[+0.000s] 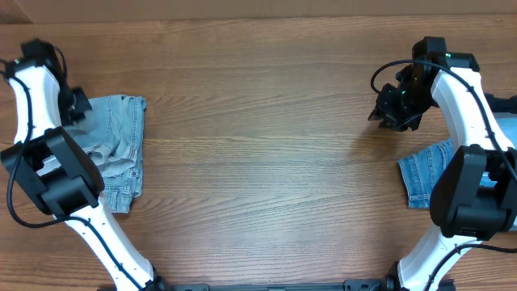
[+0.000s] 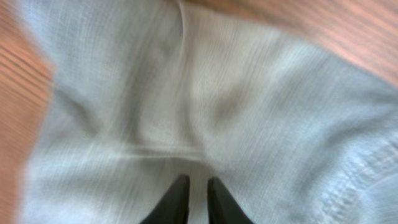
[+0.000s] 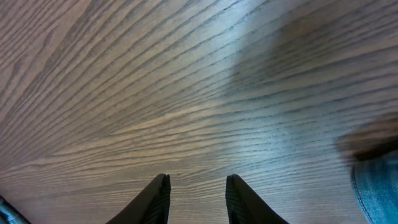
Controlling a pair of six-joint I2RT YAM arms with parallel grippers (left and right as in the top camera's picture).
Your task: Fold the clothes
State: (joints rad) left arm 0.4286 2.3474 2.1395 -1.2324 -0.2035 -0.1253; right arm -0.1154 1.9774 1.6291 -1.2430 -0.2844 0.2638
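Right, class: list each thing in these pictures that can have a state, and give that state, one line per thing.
Paler shorts: lying rumpled, creased, not neatly folded.
Deeper blue shorts: lying flat, only partly in view.
Left claw: fingers nearly together, right over the paler shorts; the view is blurred, so grip unclear.
Right claw: open, holding nothing.

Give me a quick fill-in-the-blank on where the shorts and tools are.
1. The paler shorts lie on the robot's ___ side.
2. The right tool is ___, over bare table.
3. The bluer shorts lie on its ___ side.
4. The left tool hangs over the ___ shorts.
Missing: left; open; right; paler.
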